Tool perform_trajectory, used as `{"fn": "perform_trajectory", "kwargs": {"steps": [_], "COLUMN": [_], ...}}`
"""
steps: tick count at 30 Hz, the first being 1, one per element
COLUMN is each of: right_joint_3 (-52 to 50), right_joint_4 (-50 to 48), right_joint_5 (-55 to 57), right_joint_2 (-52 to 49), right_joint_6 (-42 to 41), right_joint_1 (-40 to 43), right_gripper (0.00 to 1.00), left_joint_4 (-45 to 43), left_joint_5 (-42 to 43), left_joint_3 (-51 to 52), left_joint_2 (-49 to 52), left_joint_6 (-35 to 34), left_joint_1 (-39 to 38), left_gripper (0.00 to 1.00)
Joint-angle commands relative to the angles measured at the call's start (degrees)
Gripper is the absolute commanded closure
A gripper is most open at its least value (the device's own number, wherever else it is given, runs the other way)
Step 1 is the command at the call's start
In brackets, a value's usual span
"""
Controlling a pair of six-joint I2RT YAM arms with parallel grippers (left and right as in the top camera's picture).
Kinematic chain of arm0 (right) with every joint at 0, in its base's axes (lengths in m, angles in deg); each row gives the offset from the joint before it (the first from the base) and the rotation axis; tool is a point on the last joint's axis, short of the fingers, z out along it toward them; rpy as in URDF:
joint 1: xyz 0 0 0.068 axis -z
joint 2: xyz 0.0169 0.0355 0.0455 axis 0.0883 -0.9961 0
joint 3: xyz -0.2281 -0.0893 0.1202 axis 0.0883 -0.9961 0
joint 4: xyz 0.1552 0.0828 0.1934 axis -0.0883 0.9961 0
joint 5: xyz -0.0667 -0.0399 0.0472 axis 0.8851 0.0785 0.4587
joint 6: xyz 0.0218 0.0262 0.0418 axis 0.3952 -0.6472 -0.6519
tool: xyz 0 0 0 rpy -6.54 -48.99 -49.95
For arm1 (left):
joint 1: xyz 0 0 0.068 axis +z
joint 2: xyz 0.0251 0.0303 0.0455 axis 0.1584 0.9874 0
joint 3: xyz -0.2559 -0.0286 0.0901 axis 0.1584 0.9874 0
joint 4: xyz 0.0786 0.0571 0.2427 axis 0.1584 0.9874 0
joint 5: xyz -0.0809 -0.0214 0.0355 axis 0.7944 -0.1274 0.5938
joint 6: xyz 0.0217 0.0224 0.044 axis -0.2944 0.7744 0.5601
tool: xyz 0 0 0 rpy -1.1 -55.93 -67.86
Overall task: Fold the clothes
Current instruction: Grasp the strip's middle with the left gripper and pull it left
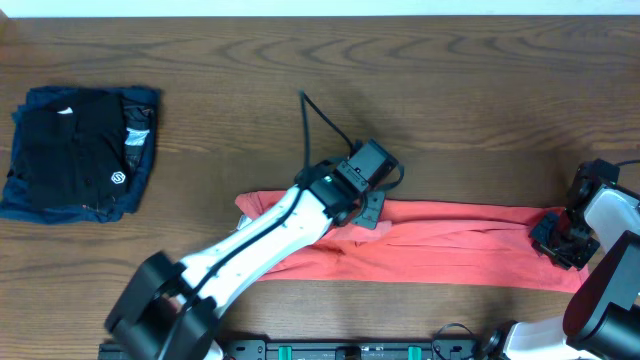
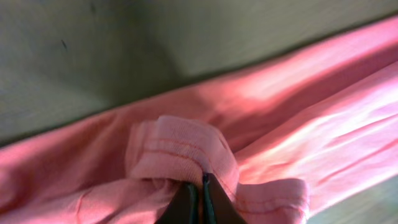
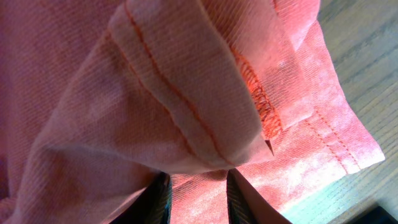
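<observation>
Left gripper (image 1: 368, 210) is pressed shut, its fingertips (image 2: 201, 199) pinching a raised fold of stitched hem (image 2: 180, 149) on the coral-red T-shirt (image 1: 450, 250), just inside the shirt's far edge and towards its left end. Right gripper (image 1: 560, 240) sits on the shirt's right end; the wrist view shows its jaws partly closed (image 3: 198, 193) with cloth between them and a bunched double-stitched hem (image 3: 186, 112) gathered over the fingers, but it does not grip the fabric. The shirt lies flat as one long narrow band on the wooden table (image 1: 300, 80), both long edges nearly straight, the far edge creased and the near edge running slightly askew. At the right end a seamed corner lies against bare wood. Beyond the shirt's far edge there is a broad stretch of bare wood; on its near side only a thin strip remains before the table's front edge. Well off the shirt's left end, and farther back, a folded black garment (image 1: 80, 140) lies on top of a folded navy garment (image 1: 25, 195), with open wood between that stack and the shirt. Left arm reaches diagonally from the near side across the shirt's left end, its white link covering that end, wrist held over the far edge with the fingers angled down onto the cloth. A black cable (image 1: 320, 115) loops from that wrist over the wood beyond the far edge. Right arm comes in from the near side past the shirt's right end, wrist bent back towards the cloth.
</observation>
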Motion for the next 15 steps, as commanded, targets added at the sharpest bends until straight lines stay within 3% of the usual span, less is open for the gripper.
{"fn": "perform_trajectory", "kwargs": {"steps": [1,5,7,9,15], "right_joint_3": [-1.2,-1.2,-1.2,-1.2,-1.2], "right_joint_4": [-2.3,-2.5,-2.6,-2.6,-2.5], "right_joint_5": [-1.3,-1.3,-1.3,-1.3,-1.3], "right_joint_2": [-1.5,-1.5,-1.5,-1.5,-1.5], "right_joint_6": [-0.6,-0.6,-0.6,-0.6,-0.6], "right_joint_1": [0.5,0.5,0.5,0.5,0.5], "right_gripper": [0.71,0.71,0.72,0.71,0.71], "left_joint_4": [-0.1,-0.4,-0.1,1.4,8.0], "left_joint_5": [-0.9,-0.8,0.2,0.4,-5.7], "left_joint_3": [-1.3,-0.3,-0.1,0.0,-0.1], "left_joint_2": [-0.9,-0.9,-0.9,-0.9,-1.8], "left_joint_6": [-2.5,-5.3,-5.4,-5.3,-0.3], "left_joint_1": [0.1,0.1,0.0,-0.2,1.5], "left_gripper": [0.94,0.92,0.71,0.61,0.58]}}
